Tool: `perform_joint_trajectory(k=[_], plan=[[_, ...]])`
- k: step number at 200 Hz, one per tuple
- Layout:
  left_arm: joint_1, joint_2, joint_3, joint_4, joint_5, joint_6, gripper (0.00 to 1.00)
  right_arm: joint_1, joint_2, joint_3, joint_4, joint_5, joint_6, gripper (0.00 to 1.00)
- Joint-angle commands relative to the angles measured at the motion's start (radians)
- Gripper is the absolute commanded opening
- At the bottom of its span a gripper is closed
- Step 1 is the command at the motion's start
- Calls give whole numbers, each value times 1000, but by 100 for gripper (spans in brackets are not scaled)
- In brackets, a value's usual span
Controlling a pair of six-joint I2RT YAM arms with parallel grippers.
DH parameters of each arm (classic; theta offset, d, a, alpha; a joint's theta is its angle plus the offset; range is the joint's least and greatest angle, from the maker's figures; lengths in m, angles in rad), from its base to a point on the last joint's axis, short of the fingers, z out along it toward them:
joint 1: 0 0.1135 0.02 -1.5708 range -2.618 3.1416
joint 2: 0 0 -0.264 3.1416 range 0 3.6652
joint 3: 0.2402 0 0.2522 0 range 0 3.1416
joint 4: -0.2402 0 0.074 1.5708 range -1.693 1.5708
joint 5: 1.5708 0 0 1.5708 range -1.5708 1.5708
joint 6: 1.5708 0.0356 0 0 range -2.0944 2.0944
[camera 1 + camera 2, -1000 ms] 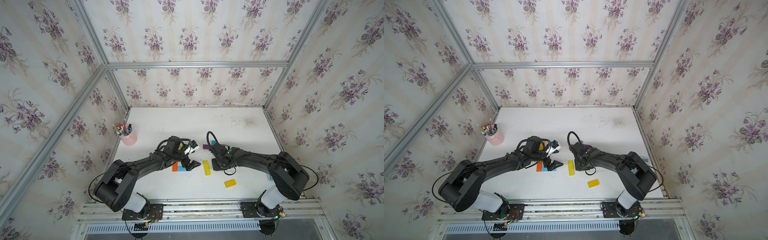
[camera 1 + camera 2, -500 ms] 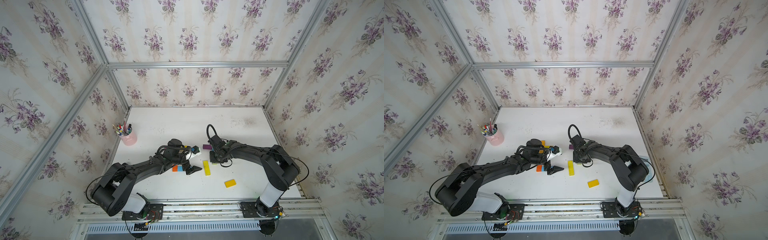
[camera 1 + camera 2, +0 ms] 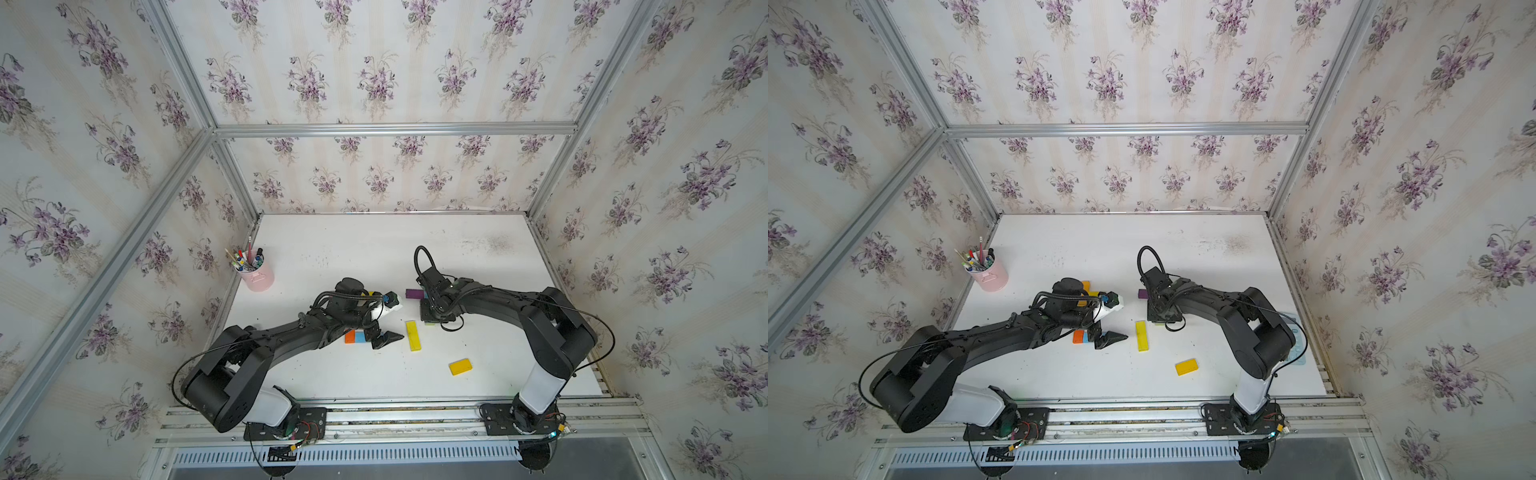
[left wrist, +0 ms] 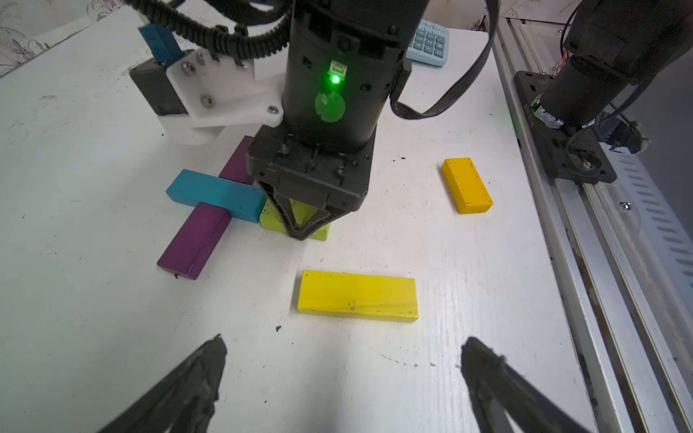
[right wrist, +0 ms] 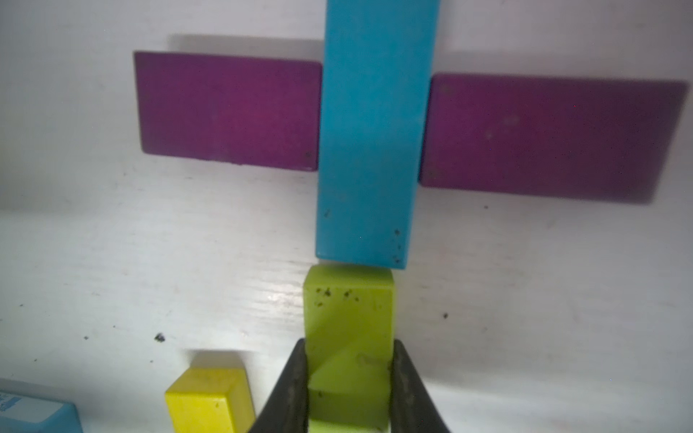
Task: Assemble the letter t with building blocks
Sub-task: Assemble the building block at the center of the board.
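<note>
While the right claw (image 5: 348, 348) pinches it, the lime block (image 5: 348, 307) lies flat.

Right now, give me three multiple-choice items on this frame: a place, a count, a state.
1. The lime block lies: A) end to end with the teal block; B) atop it; C) far from it.
2. Yellow blocks in the left wrist view: A) one; B) two; C) four.
3. The right gripper's jaws: A) wide open; B) shut on the lime block; C) shut on nothing.
Answers: A, their ends meet; B, one long, one short; B, both jaws press its sides.
</note>
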State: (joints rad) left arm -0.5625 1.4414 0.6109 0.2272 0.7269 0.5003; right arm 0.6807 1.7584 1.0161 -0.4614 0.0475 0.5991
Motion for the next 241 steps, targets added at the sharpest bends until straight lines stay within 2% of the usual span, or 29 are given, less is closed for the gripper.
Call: perform_joint_trajectory(k=[1, 75, 110, 152, 217, 241], plan=[[-1, 2, 9, 18, 8, 9, 100, -1, 5, -6, -55, 37, 5, 17], [-1, 2, 13, 7, 14, 12, 100, -7, 17, -1, -48, 25, 2, 18], [0, 4, 16, 3, 17, 13, 100, -8, 27, -1, -45, 19, 4, 30], [-1, 7, 20, -3, 25, 15, 100, -9, 26, -7, -29, 6, 10, 37], [-1, 10, 24, -8, 35, 14, 100, -9, 35, -1, -22, -13, 19, 42], [-1, 15, 27, -9, 41, 11, 100, -7, 44, 3, -17, -18, 25, 41]])
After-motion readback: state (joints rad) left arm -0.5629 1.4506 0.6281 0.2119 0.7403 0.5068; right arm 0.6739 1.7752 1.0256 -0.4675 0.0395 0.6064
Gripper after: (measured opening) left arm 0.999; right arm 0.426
